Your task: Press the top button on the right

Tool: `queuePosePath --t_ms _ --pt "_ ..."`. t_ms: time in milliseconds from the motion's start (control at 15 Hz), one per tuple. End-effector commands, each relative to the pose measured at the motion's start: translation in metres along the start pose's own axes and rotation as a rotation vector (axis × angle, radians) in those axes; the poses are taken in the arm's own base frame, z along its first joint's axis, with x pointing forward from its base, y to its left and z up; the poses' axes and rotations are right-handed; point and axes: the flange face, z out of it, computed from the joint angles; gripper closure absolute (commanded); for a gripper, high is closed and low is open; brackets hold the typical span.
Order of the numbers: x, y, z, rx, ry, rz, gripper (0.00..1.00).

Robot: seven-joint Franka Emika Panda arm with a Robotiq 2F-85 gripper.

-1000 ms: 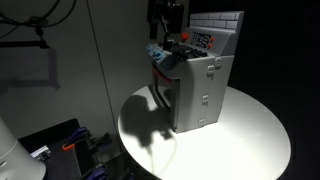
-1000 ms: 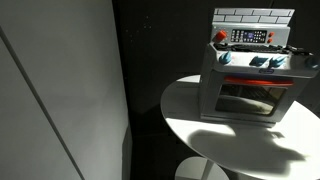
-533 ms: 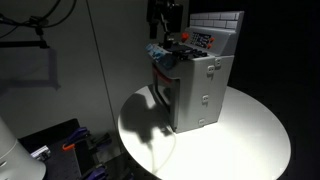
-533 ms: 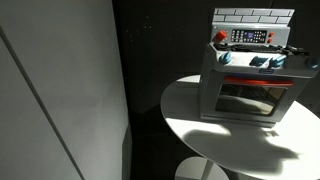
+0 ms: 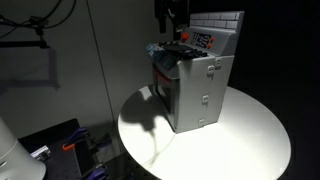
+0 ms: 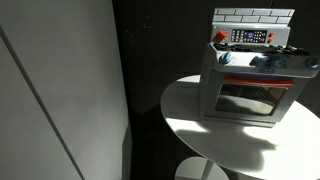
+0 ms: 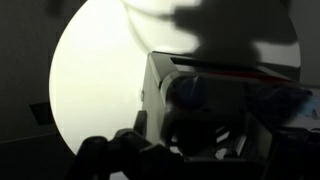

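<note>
The toy oven (image 6: 245,95) is grey with a red knob (image 6: 220,37), the table (image 6: 198,128) white.

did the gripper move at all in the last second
Yes. In an exterior view the gripper has shifted slightly to the right in the picture, closer to the brick-pattern back panel of the toy oven, which has stayed put.

A round white bench (image 5: 250,135) stands brightly lit in a dark room. One thing sits directly on it: a grey toy stove (image 5: 203,85), upright, with its base flat on the top. Bare white surface shows all around the stove's foot, and dark shadows fall across it in both exterior views.
</note>
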Motion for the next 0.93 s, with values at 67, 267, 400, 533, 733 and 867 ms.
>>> queuePosePath --t_ms 67,267,400,533,733,867 --pt "0.029 -0.012 -0.001 -0.029 0.098 0.066 0.00" --pt "0.046 -0.016 0.004 -0.050 0.155 0.103 0.00" --pt "0.057 -0.018 0.009 -0.072 0.197 0.128 0.00" --pt "0.066 -0.019 0.012 -0.091 0.228 0.153 0.00" --pt "0.079 -0.021 0.018 -0.124 0.275 0.180 0.00" --pt "0.086 -0.023 0.022 -0.140 0.298 0.197 0.00"
